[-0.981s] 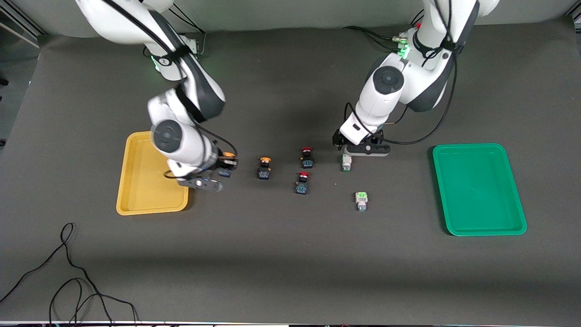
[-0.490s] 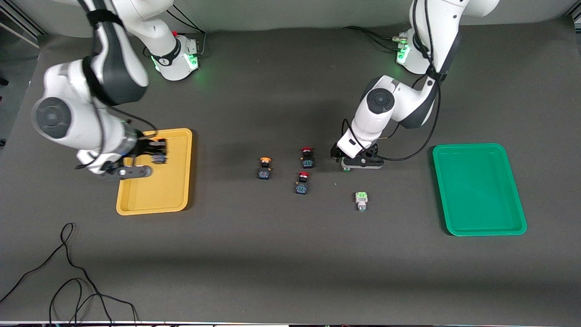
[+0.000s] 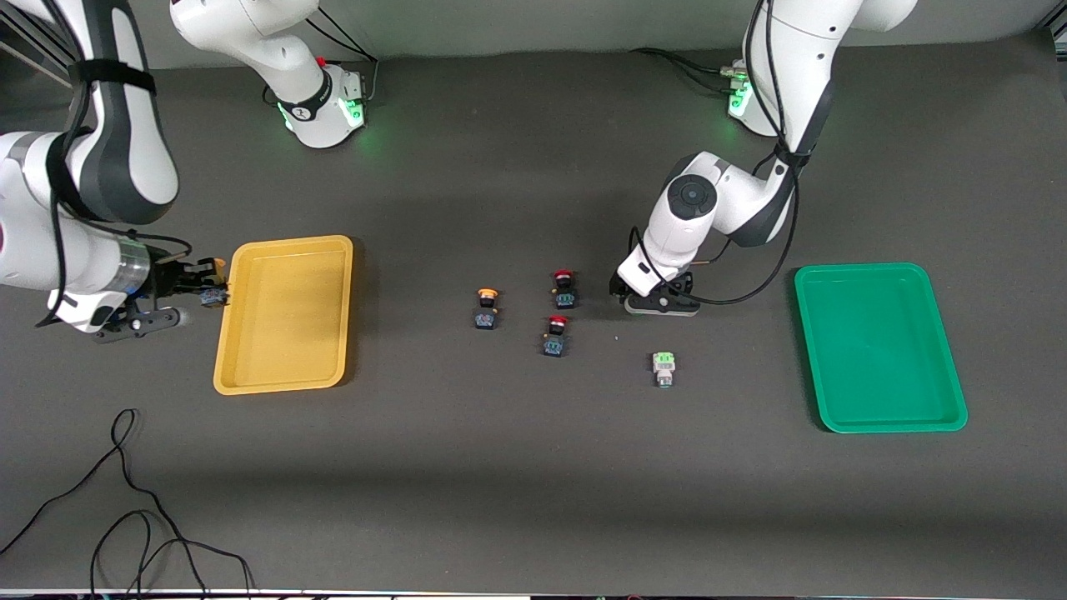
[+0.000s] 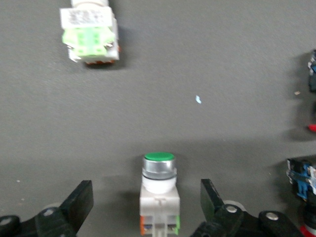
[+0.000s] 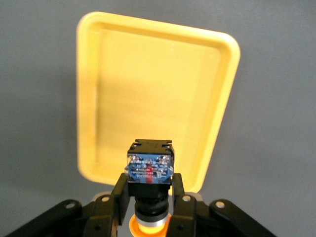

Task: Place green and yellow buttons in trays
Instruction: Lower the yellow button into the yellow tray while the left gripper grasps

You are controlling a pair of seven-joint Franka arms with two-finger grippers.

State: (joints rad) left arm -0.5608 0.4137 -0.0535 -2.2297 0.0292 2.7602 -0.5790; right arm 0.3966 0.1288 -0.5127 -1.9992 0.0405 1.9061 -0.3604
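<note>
My right gripper [image 3: 187, 293] is shut on a yellow button [image 3: 213, 292] with a black-blue body, up in the air just outside the yellow tray [image 3: 283, 333], at its rim toward the right arm's end. The right wrist view shows the button [image 5: 150, 168] clamped between the fingers, with the yellow tray [image 5: 148, 89] below. My left gripper [image 3: 658, 302] is low on the table and open around a green button [image 4: 158, 195] that stands between its fingers [image 4: 81, 200] untouched. A second green button [image 3: 663, 367] lies nearer the camera. A second yellow button [image 3: 486, 307] stands mid-table. The green tray [image 3: 879, 346] is empty.
Two red-capped buttons [image 3: 564, 287] [image 3: 556, 335] stand between the yellow button on the table and my left gripper. Black cables [image 3: 125, 517] lie on the dark mat at the near corner by the right arm's end.
My right gripper carried the yellow button from beside the tray's inner edge across the yellow tray to its outer rim. My left gripper came down around the green button.
</note>
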